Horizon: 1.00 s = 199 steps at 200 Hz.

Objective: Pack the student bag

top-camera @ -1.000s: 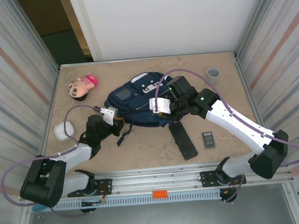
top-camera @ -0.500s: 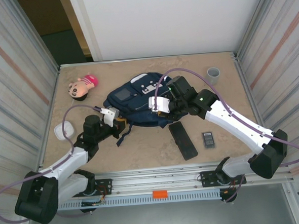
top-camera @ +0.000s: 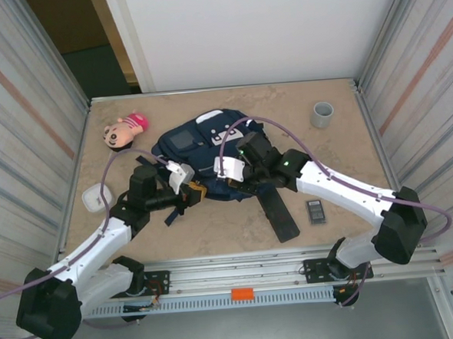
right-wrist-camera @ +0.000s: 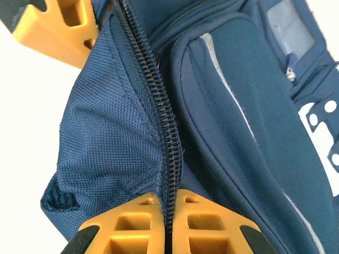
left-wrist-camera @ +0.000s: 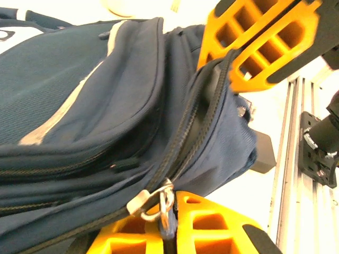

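I have the left gripper (left-wrist-camera: 168,233) clenched on the zipper pull (left-wrist-camera: 156,200); right gripper (right-wrist-camera: 169,211) pinching the student bag (top-camera: 202,144) at its zip seam. One bag, mid-table, front up, long axis near-to-far, patched end farthest; beside it one doll (top-camera: 124,131), one cup (top-camera: 322,114), one black case (top-camera: 278,212).
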### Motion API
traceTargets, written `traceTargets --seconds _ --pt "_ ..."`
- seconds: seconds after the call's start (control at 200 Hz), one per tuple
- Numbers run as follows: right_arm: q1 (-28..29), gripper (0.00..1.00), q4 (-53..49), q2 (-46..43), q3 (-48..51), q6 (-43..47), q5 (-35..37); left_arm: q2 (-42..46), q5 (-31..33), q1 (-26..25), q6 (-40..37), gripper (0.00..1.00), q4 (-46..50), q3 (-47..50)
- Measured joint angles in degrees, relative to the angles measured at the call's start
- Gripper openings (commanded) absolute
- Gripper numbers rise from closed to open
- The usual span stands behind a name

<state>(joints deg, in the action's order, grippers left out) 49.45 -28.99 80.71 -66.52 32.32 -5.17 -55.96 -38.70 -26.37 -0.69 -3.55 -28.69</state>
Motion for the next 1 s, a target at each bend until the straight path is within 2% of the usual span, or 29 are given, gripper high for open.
traceTargets --seconds 0.045,0.065,0.085,0.125,0.241,0.361,0.481,0.606,0.752,0.907,0.997 --pt "0.26 0.26 1.31 0.28 0.83 -2.56 0.07 0.0 0.98 0.0 0.07 0.0 1.25 -0.2" --pt "0.44 0.41 1.95 0.31 1.2 -3.41 0.0 0.0 1.51 -0.02 0.11 0.0 1.75 -0.22" --pt "0.44 0.5 2.45 0.31 1.6 -4.81 -0.02 0.0 2.14 -0.02 0.44 0.0 2.21 -0.24" --pt "0.44 0.59 3.45 0.31 2.21 -7.5 -0.04 0.0 3.3 -0.26 0.87 0.0 3.26 -0.24" --pt "0.42 0.69 5.73 -0.11 2.47 -19.91 -0.5 0.0 5.55 -1.14 2.03 0.0 6.38 -0.24" --pt "-0.22 0.71 6.49 -3.56 4.28 -38.42 -0.7 0.0 6.93 -1.57 4.42 0.0 8.59 -0.02" --pt "-3.61 0.72 7.98 -10.71 13.09 -60.89 -1.7 0.04 9.29 -1.9 8.02 0.0 9.51 0.98" --pt "-5.66 0.77 7.93 -14.53 22.99 -77.37 -2.4 0.04 11.87 -2.6 10.91 0.0 10.88 2.25" --pt "-7.34 0.74 10.58 -15.04 29.35 -88.98 -4.48 -0.39 13.31 -3.8 12.39 0.0 11.45 3.13" --pt "-8.68 0.43 14.91 -12.94 29.68 -93.13 -5.16 -1.75 13.51 -4.94 13.0 0.0 11.17 3.69" --pt "-8.72 0.28 17.4 -10.84 29.68 -93.74 -5.38 -2.25 13.46 -5.95 13.05 0.02 10.82 3.76"
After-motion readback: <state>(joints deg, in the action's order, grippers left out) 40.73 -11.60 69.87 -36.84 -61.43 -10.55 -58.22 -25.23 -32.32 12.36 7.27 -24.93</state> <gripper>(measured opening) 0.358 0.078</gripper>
